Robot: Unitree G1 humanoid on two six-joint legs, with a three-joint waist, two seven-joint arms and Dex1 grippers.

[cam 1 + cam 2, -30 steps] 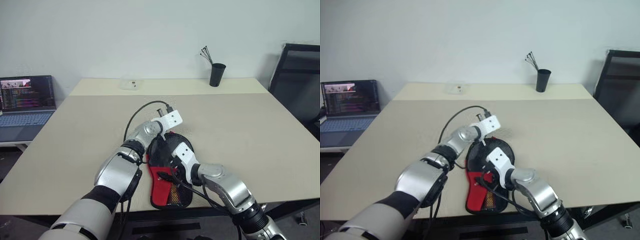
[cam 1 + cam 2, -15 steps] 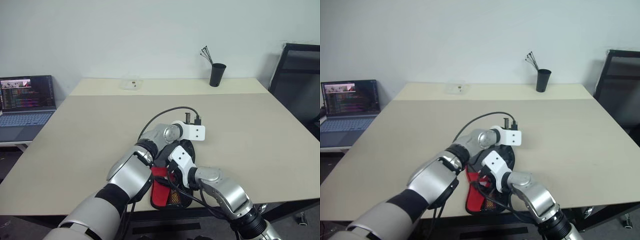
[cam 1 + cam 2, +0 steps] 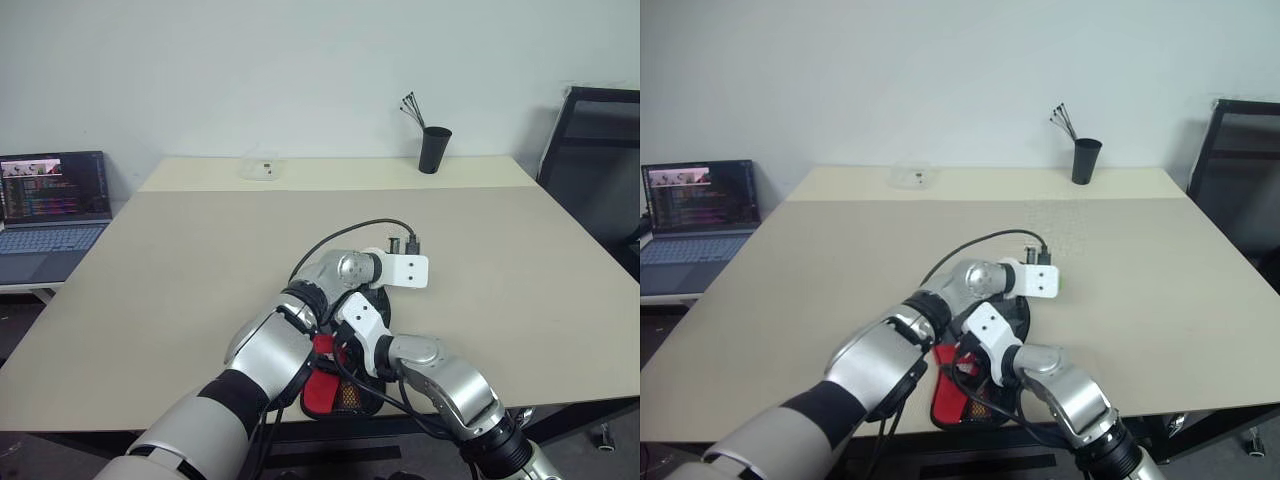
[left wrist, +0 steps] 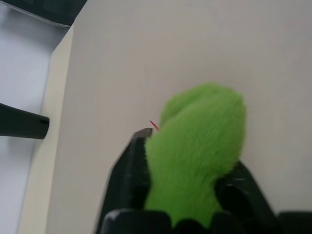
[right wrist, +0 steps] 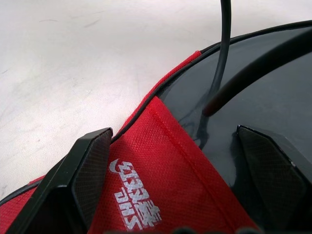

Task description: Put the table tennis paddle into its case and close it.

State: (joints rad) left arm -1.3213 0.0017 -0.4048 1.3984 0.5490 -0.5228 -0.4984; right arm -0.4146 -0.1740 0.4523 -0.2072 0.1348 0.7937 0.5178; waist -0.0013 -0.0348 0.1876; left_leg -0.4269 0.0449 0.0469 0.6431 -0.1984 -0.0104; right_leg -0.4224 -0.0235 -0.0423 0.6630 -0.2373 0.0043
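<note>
Left wrist view shows the left tool (image 4: 187, 195) with its two black fingers (image 4: 129, 180) partly apart and a fuzzy green tag (image 4: 197, 146) sitting between them, over the bare counter (image 4: 146, 58). Whether they pinch it I cannot tell. From the head views, the right tool (image 5: 175, 185) stands wide open, holding nothing, straddling the red panel of the case (image 5: 161, 175) (white logo just ahead of its fingers). The case lies flat directly beneath the right tool only. A black cup (image 3: 434, 149) stands well beyond them.
</note>
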